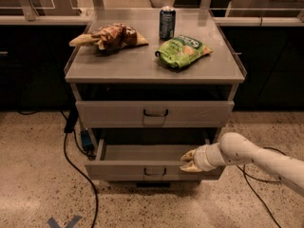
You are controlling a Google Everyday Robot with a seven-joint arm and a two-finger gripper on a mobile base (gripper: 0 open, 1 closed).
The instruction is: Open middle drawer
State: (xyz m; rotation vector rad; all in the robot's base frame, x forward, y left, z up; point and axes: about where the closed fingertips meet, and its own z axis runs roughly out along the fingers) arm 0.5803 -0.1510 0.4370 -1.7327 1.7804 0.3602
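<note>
The middle drawer is a light-grey metal drawer with a small dark handle at the centre of its front. It stands pulled out from the cabinet and its inside shows bare. My gripper is at the top rim of the drawer front, right of the handle, and touches it. My white arm comes in from the lower right. The upper drawer above it is pushed in. Any lower drawer is hidden under the pulled-out one.
On the cabinet top lie a brown snack bag, a green chip bag and a dark can. Black cables run down on the floor left of the cabinet, and another cable lies at the right.
</note>
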